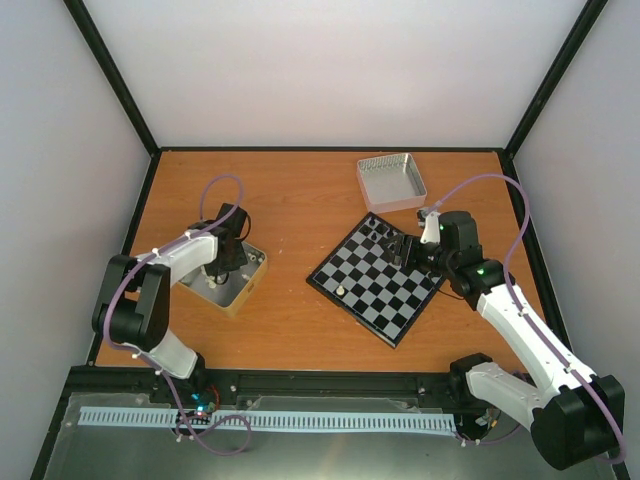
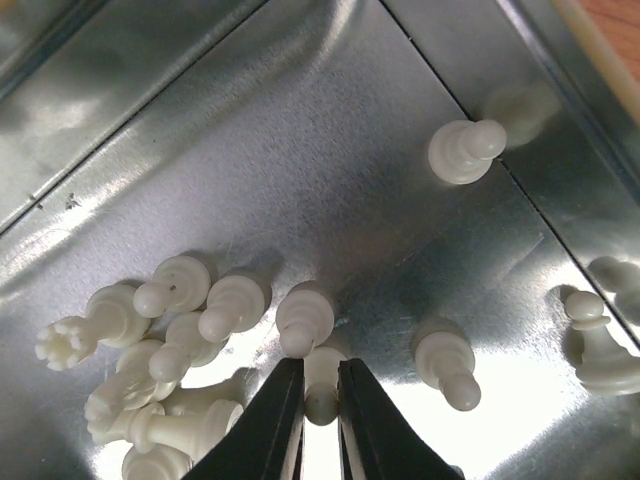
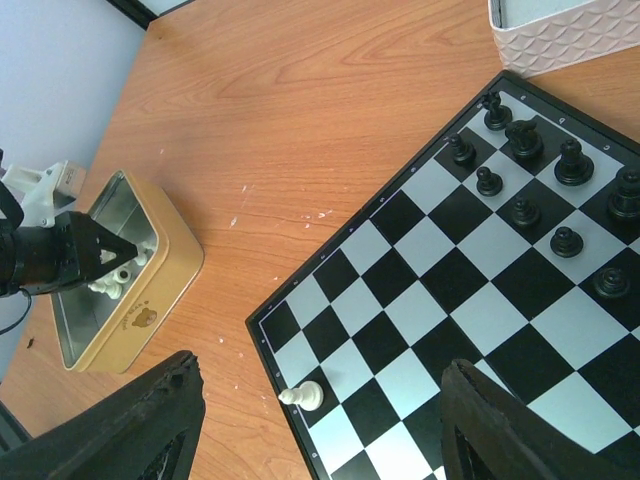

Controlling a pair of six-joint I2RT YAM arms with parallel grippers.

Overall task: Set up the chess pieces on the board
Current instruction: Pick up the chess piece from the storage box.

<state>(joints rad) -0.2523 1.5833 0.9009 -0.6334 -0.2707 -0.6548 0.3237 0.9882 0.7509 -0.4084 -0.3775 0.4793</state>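
While reaching down into the open tin (image 1: 250, 290) on the left side of the table (image 1: 300, 200), clamping the left gripper (image 2: 320, 366) on one cream piece (image 2: 320, 392), squeezing it from both sides with the black fingers (image 2: 265, 425). Working amid the other chess pieces (image 2: 175, 335), all lying loose on the tin's shiny floor: bunching in a heap just left of the fingers, scattering singly to the right, and, in one case, resting alone near the far wall. Holding the right gripper (image 3: 322, 365) with its jaws standing wide apart and gripping nothing, hovering over the right side of the board (image 3: 400, 290). Finding that board sitting right of centre on the table, turning its corners toward the table edges, well apart from the tin. Showing a single cream pawn (image 3: 303, 396) on a square by the board's near-left edge, close to the left corner; being unable to tell whether standing upright or tipping over. Showing black pieces (image 3: 520, 140) standing grouped at the far corner. Neighbouring a silver tray (image 1: 392, 180) just beyond that corner, near the board.
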